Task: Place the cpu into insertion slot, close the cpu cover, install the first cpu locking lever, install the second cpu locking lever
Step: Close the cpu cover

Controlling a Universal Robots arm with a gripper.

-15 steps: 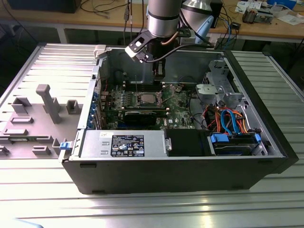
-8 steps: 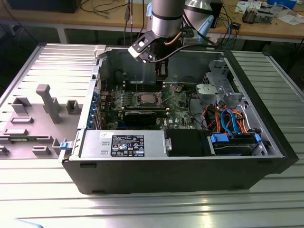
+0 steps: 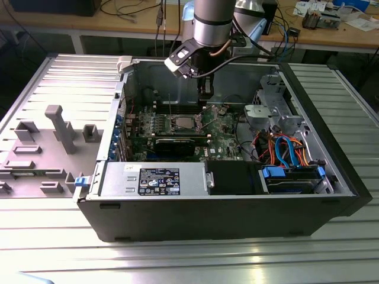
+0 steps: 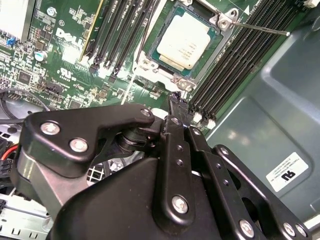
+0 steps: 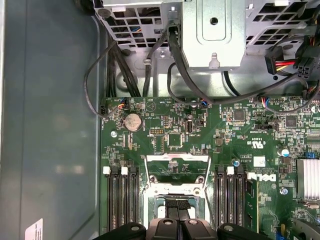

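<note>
Pincer [image 4: 174,101] was seen clenched, nothing gripped. The cpu [image 4: 184,41] was seated in the insertion slot [image 4: 165,70], just beyond the pincer tips. Chip was judged light, stiff and fragile, best taken by opposite edges. The cpu cover [image 5: 176,160] was seen just ahead.

The end effector [image 5: 178,210] hides part of the insertion slot [image 5: 156,201].

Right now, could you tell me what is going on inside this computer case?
A single robot arm reaches into the open computer case. The cpu sits in the insertion slot, and the cpu cover appears tipped open beside it. The gripper, shut and holding nothing, hovers close to the slot's edge.
</note>
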